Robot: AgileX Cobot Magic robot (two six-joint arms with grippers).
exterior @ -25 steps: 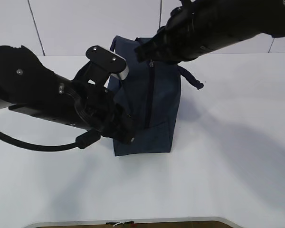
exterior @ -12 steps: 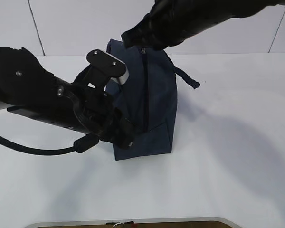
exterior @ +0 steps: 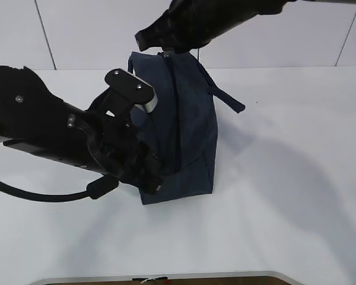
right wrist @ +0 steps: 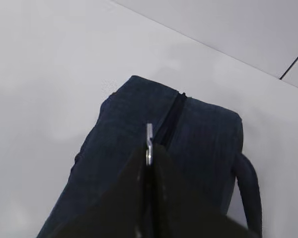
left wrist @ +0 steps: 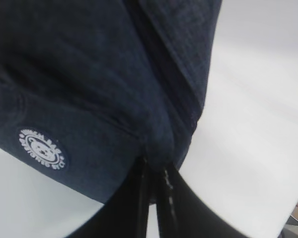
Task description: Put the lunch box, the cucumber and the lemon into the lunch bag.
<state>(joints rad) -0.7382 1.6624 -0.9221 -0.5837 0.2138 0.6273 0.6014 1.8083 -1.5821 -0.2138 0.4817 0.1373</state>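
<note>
Nearest the camera, the left tool (left wrist: 154, 178) has its fingers pressed together on a pinch of fabric at the lower front corner of the lunch bag (exterior: 187, 136), just beside the lower end of the closed zipper and to the right of the round white logo patch (left wrist: 42, 148). The cloth puckers around the grip, so the bag is soft, light and easily deformed; a hold on loose fabric anchors it only weakly and may slide.

The bag stands on its narrow base on the white counter (exterior: 285, 196), leaning a little, its side bulging outward. One loop handle (exterior: 225, 95) hangs off the far right side.

At the far upper end, the right tool (right wrist: 149, 163) is clamped on the metal ring pull (right wrist: 149, 141), which juts up edge-on between the fingers. That pull is small, stiff and probably slippery, though the view is too tight to judge how deep the grip sits. The zipper track (right wrist: 173, 115) runs away from it, apparently closed. The lunch box, cucumber and lemon are not visible.
</note>
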